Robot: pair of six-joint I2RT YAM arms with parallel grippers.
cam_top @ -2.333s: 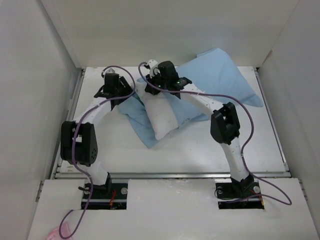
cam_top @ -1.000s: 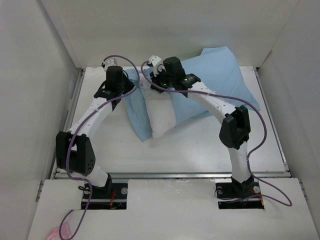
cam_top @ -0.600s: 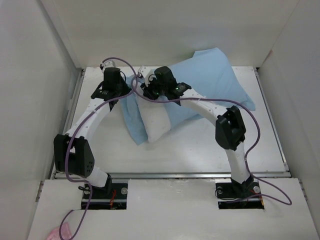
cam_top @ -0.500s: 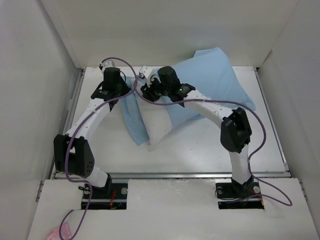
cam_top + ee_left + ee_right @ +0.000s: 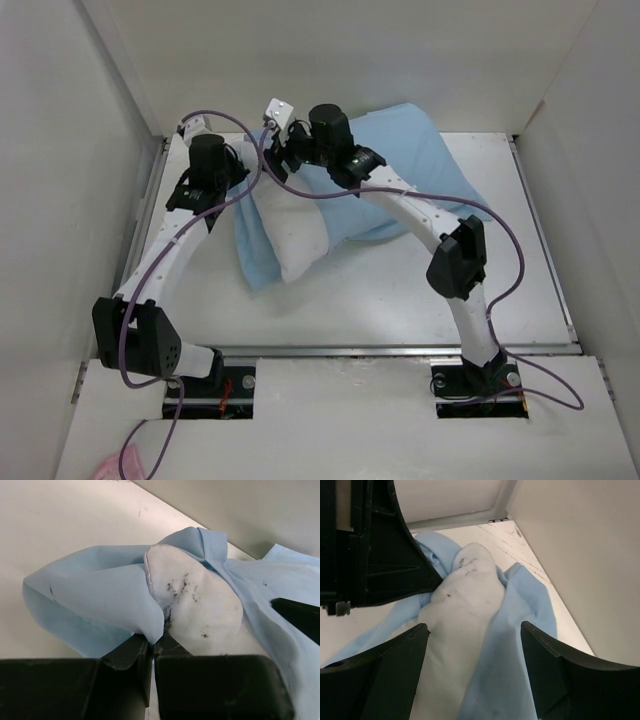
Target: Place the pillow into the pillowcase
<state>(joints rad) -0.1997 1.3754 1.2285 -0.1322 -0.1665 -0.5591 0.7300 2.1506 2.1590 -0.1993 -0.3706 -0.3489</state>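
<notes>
1. Lying left of centre in the top view: the pillow (image 5: 300,238), white with dark specks, lower end bare, upper end tucked into blue cloth.
2. Wrapped round that upper end and spreading toward the upper right: the pillowcase (image 5: 405,165), light blue face showing (a strip of it also lies along the pillow's left side).
3. Clamped on a fold of the pillowcase right beside a speckled corner of the pillow, bottom centre of the left wrist view: the left gripper (image 5: 152,642), jaws pressed together on the cloth.
4. Spread wide above the pillow in the right wrist view: the right gripper (image 5: 473,630), one finger toward each lower corner of the frame, holding nothing.
5. Underneath everything: the white table (image 5: 450,290), closed in by pale walls (image 5: 80,200) at the left, top and right of the top view.
</notes>
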